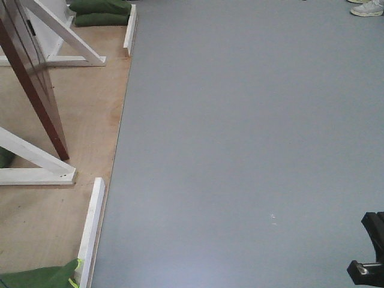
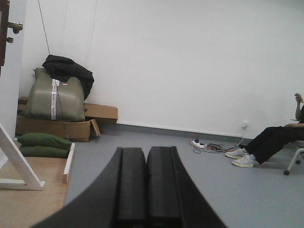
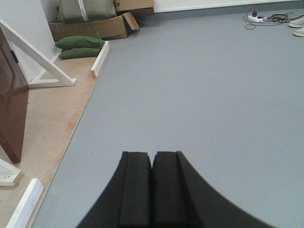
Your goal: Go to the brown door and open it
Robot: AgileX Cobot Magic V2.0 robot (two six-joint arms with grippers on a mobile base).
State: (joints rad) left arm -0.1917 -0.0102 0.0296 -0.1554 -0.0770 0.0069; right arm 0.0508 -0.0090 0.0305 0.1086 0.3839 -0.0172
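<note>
Grey floor fills most of the exterior and right wrist views, so the approach looks barely begun. The left gripper (image 2: 145, 190) and right gripper (image 3: 152, 190) each have their pads pressed together, holding nothing. Off to the left, on a plywood platform (image 1: 84, 120), the brown door (image 1: 39, 96) stands between white braces (image 1: 30, 154), well apart from both arms. Its handle (image 2: 14, 27) is untouched. Driving over, grasping it and swinging the door all seem left to do.
</note>
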